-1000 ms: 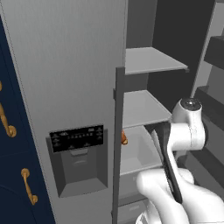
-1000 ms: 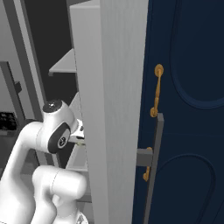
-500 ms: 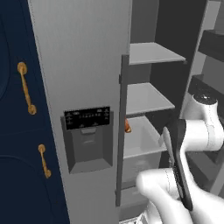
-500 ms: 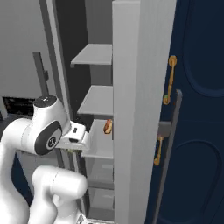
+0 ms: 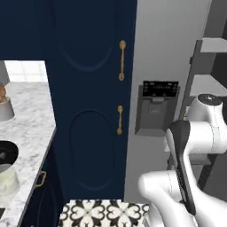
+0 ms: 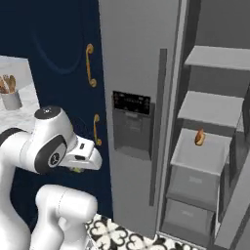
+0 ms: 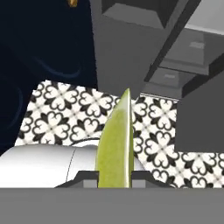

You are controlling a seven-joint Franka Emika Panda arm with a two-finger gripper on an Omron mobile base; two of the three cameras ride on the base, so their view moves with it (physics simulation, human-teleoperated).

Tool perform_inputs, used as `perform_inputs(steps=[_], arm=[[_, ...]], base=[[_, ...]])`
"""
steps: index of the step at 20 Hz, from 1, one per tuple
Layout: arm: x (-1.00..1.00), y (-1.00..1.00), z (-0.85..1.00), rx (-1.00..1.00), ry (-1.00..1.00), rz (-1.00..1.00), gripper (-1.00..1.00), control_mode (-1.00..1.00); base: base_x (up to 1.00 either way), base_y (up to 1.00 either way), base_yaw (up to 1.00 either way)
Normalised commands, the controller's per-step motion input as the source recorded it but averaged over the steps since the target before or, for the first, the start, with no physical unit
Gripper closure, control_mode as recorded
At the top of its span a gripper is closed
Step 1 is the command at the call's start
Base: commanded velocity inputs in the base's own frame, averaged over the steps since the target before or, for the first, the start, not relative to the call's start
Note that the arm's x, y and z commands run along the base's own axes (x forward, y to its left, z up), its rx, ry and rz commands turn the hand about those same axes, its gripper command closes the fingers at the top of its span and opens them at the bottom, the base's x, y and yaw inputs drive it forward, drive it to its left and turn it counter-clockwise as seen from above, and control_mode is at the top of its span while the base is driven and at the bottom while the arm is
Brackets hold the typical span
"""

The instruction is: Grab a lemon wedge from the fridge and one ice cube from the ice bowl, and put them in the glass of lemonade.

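In the hand view my gripper (image 7: 114, 176) is shut on a yellow-green lemon wedge (image 7: 116, 144), which stands up between the two fingertips over a patterned tile floor. The light-grey fridge (image 5: 168, 48) with its black dispenser panel (image 6: 131, 102) stands ahead, and its right compartment (image 6: 210, 105) is open with grey shelves showing. On the marble counter (image 5: 31, 119) at the far left lies the black ice bowl (image 5: 5, 155). Just in front of the bowl stands the pale glass of lemonade (image 5: 9, 184), cut by the picture's edge.
Navy cabinets with gold handles (image 5: 121, 60) fill the space between counter and fridge. A grey utensil crock (image 6: 10, 97) stands at the counter's back. A small orange-brown item (image 6: 199, 137) lies on a fridge shelf. Black-and-white tiles (image 5: 104, 213) cover the floor below.
The whole picture has swung: the fridge has slid to the right in both base views, and the navy cabinets and marble counter have come in. The wedge stays in my grip.
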Motion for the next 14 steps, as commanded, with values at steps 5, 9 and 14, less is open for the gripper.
perform_inputs(steps=[5, 9, 14], arm=[[0.0, 0.0, 0.0, 0.0, 0.0, 0.0, 1.0, 1.0], [0.0, 0.0, 0.0, 0.0, 0.0, 0.0, 1.0, 1.0], [0.0, 0.0, 0.0, 0.0, 0.0, 0.0, 1.0, 1.0]], base=[[-0.07, 0.37, 0.79], [0.29, 0.04, 0.79], [0.79, 0.08, 0.7]])
